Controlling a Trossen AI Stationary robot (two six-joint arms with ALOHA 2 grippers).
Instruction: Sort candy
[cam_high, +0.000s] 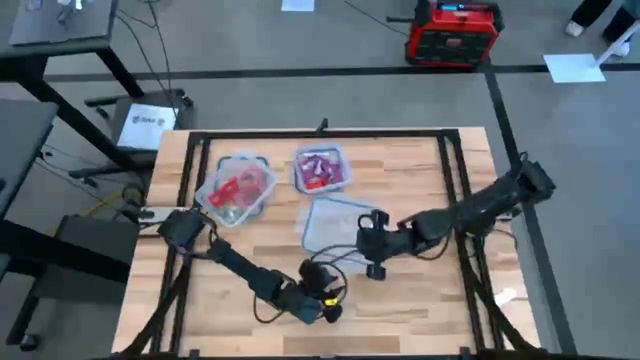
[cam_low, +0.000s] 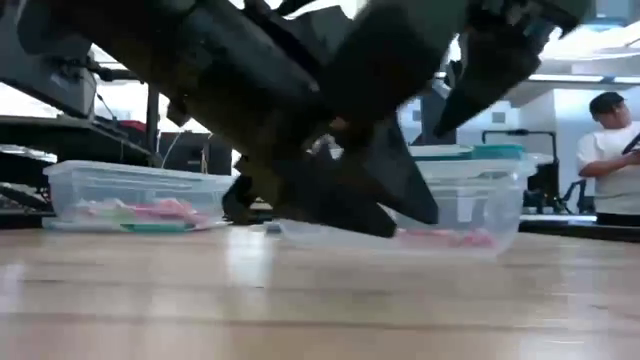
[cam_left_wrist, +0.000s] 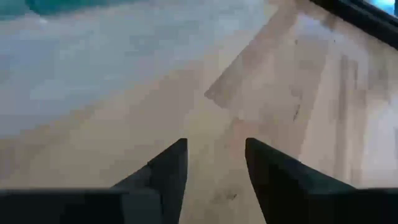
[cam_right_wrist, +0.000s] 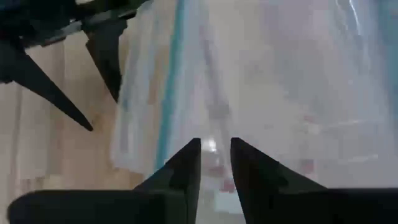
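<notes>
Now my left gripper (cam_left_wrist: 214, 165) hovers with fingers apart over bare table (cam_high: 420, 300), lower centre; my right gripper (cam_right_wrist: 215, 163), fingers narrow, empty, sits at the clear tub (cam_high: 335, 222) edge.

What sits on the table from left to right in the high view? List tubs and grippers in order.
Tub of red candy → tub of purple candy → left gripper → clear tub → right gripper. The last three lie close together; their order goes by their centres.
</notes>
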